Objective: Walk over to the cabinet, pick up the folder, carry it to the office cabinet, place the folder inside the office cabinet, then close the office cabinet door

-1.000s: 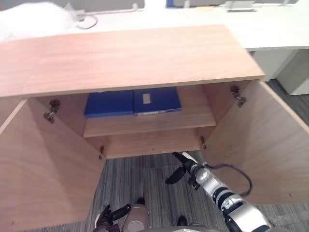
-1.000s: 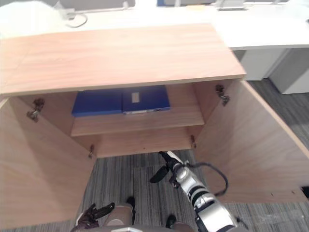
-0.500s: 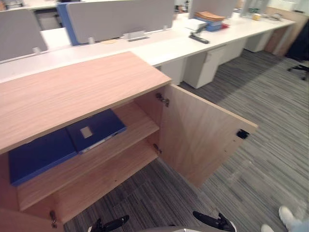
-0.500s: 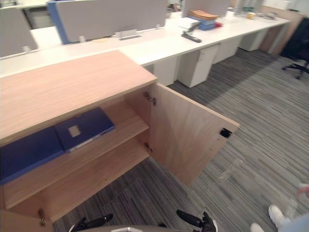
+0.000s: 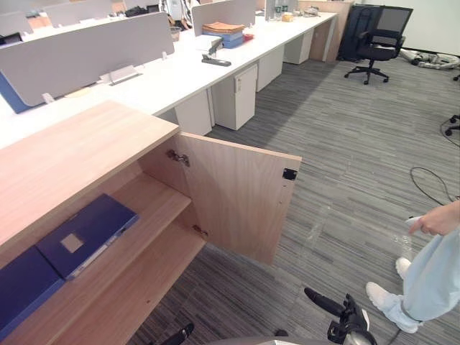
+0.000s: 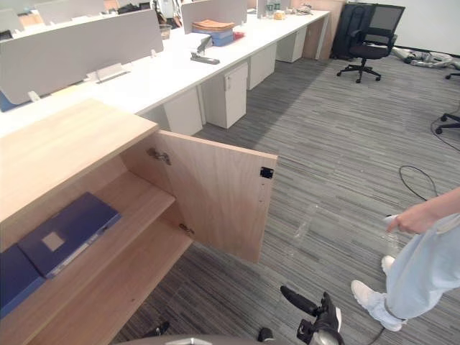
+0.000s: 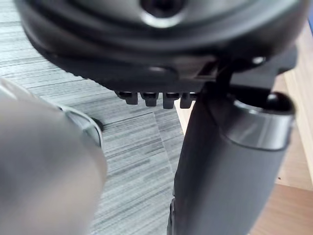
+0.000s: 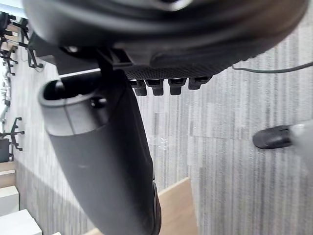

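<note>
Cabinet door [image 5: 244, 198] standing wide, edge jutting over carpet [image 5: 345, 165], blue folder [image 5: 88, 234] lying on shelf [image 5: 154, 208], left robot hand [image 5: 181, 333], right robot hand [image 5: 323, 303] hanging loose-fingered, empty, person [image 5: 431, 277] newly appearing.

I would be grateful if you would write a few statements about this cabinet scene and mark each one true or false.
1. The cabinet's right door stands open. True.
2. A blue folder lies flat on the upper shelf. True.
3. The right hand is holding the blue folder. False: the hand holds nothing and hangs low over the carpet, while the folder lies on the shelf.
4. A person stands on the carpet to the robot's right. True.
5. The office chair stands right beside the cabinet. False: it is far off, at the far end of the desks.
</note>
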Controlling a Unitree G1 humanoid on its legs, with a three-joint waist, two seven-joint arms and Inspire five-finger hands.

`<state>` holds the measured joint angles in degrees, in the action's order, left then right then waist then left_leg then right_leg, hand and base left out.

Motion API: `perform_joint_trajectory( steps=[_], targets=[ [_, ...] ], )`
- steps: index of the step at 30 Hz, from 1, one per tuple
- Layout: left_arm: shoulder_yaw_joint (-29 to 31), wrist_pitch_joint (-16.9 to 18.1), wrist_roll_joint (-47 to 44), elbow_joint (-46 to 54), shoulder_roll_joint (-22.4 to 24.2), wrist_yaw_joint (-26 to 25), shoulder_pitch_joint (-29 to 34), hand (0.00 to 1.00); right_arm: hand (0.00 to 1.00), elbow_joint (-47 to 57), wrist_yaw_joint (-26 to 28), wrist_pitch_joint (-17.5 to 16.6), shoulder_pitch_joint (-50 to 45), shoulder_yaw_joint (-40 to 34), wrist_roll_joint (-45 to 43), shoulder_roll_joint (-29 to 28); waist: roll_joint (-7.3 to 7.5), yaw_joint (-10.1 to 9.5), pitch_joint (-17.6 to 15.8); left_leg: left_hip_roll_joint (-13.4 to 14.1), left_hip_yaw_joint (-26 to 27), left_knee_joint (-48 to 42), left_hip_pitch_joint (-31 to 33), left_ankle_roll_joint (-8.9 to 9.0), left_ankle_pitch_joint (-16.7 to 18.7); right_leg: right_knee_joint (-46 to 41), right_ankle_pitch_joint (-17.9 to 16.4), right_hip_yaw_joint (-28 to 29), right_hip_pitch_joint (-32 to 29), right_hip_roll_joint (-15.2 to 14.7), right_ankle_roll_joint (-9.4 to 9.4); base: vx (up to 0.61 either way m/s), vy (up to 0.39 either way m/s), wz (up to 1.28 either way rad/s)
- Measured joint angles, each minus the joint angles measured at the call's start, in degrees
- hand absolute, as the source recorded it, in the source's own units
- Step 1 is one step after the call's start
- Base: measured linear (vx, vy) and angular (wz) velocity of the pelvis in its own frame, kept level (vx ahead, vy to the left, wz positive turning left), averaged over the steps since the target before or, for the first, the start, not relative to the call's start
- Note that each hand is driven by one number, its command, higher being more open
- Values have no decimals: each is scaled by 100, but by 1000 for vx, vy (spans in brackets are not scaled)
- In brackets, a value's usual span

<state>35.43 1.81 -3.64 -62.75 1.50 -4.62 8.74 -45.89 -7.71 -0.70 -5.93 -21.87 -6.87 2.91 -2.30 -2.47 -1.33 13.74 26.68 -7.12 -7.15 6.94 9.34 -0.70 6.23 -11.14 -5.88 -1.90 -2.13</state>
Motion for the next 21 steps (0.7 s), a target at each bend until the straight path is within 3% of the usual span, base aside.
perform_joint_trajectory(
  steps=[6, 16, 21],
  targets=[
    [-99, -110, -86, -176, -93, 0, 119, 100, 100, 22, -123, -10, 451, 75, 17, 621, 24, -6, 50, -7, -403, 368, -134, 106, -339, 495, 231, 10, 242, 216, 164, 64, -37, -2],
    [-766, -68, -86, -165, -629, -8, 98, 100, 100, 3, -3, -75, 1674, 1329, 26, 1127, 80, -44, 50, -246, -742, 597, -186, 107, -405, 582, 341, -69, 297, 28, 54, -73, 41, 7],
    [-811, -69, -86, -267, -632, -4, 170, 100, 100, -180, 155, -94, 2248, 1906, 23, 1133, 126, -89, 3, -328, -858, 593, -159, 91, -401, 582, 381, -92, 297, -60, 14, -96, 33, 6]
  ],
)
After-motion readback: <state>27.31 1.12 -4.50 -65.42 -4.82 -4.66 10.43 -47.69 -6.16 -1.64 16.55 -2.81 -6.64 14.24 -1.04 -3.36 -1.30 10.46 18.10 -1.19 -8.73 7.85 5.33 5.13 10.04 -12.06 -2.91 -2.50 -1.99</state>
